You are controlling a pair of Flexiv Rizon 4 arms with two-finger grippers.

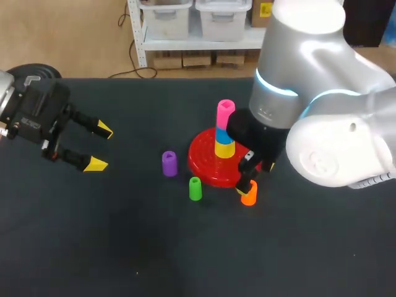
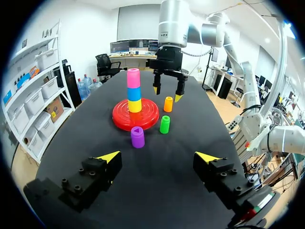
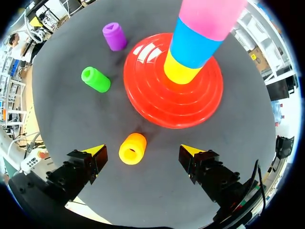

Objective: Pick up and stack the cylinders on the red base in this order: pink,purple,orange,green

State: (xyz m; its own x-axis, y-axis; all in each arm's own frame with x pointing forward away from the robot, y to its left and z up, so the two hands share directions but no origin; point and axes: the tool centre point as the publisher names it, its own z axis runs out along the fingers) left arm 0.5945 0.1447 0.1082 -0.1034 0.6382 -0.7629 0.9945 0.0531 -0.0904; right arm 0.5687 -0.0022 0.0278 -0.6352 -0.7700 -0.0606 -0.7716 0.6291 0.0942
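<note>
Judging by their look, these cylinders are small hollow pieces of hard plastic. They are likely light and stiff, with a smooth skin that may slip, so grip across the round wall near mid-height rather than at the rim. Your right gripper (image 2: 167, 93) hangs over the orange cylinder (image 3: 132, 149) with its fingers spread wide. That piece stands on the table between them, untouched, just beside the red base (image 1: 201, 158). The pink cylinder (image 1: 225, 111) already tops the stack on the base. By the order, the orange cylinder is due next — the purple one stands on the table at the base's other side, near the green cylinder (image 1: 195, 189). Your left gripper (image 1: 100, 147) is empty with its fingers apart, and well away from all the pieces.
</note>
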